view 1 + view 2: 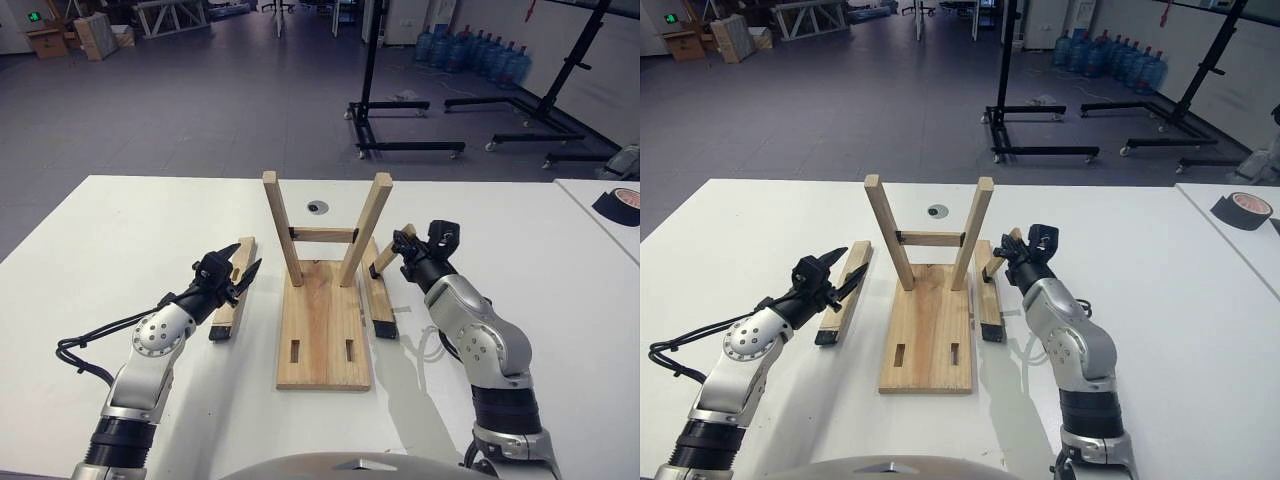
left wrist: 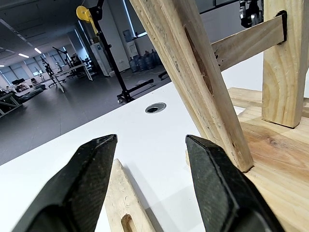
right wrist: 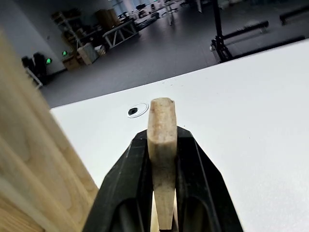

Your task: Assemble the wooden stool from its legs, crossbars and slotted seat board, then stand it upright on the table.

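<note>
No legible text, labels, numbers anywhere.

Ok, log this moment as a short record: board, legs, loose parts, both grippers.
seat board: flat on the table, two near slots empty
upright legs: two, standing at the board's far end, joined by a crossbar
left loose leg: lying left of the board
right loose leg: lying right of the board
left gripper: open, over the left loose leg
right gripper: shut on a thin wooden bar
stage: half assembled, not yet upright
</note>
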Robot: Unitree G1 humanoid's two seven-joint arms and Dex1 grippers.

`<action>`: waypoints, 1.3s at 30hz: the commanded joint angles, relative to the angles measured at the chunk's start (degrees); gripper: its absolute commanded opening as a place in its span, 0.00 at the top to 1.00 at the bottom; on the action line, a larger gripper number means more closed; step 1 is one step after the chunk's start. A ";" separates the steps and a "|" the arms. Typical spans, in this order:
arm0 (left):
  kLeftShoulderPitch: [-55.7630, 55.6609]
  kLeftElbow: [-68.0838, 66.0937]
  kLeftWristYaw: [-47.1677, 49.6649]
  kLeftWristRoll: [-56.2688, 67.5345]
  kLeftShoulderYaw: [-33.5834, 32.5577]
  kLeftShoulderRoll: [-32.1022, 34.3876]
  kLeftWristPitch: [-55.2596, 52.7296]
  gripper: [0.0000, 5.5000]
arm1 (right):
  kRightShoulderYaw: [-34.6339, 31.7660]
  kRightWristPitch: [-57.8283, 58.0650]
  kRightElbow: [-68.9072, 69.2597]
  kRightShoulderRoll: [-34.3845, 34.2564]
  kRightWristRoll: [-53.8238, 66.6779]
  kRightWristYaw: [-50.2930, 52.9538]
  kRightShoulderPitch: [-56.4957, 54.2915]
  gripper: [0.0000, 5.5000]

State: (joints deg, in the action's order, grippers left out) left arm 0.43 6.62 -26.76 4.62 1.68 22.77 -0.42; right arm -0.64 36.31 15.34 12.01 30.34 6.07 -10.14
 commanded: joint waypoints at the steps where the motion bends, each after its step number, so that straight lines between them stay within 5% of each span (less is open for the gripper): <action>1: -0.09 -0.05 0.31 -0.71 0.35 -0.31 0.09 0.53 | -0.52 5.16 -3.70 0.49 -3.09 0.98 3.33 0.93; 7: 0.40 0.11 0.64 -1.23 0.24 -0.34 0.26 0.53 | -3.07 8.33 -4.43 -0.29 -2.66 0.23 3.69 0.93; 17: 0.91 -0.32 1.29 -1.64 -0.03 -0.30 0.64 0.53 | 0.37 5.75 -6.12 8.82 -12.15 -6.79 2.96 0.93; 29: 0.12 -1.23 1.14 -1.95 0.37 -0.27 0.88 0.53 | -2.86 3.11 -8.75 3.11 -13.20 -7.70 1.79 0.93; 39: -0.68 -0.96 1.32 -2.05 0.26 -0.21 1.12 0.53 | -3.90 3.08 -8.06 2.45 -16.82 -7.64 1.39 0.57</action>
State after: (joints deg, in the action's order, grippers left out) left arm 0.76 5.49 -25.57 3.12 1.79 22.68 0.49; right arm -3.78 39.58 6.44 14.72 13.91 -1.58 -7.80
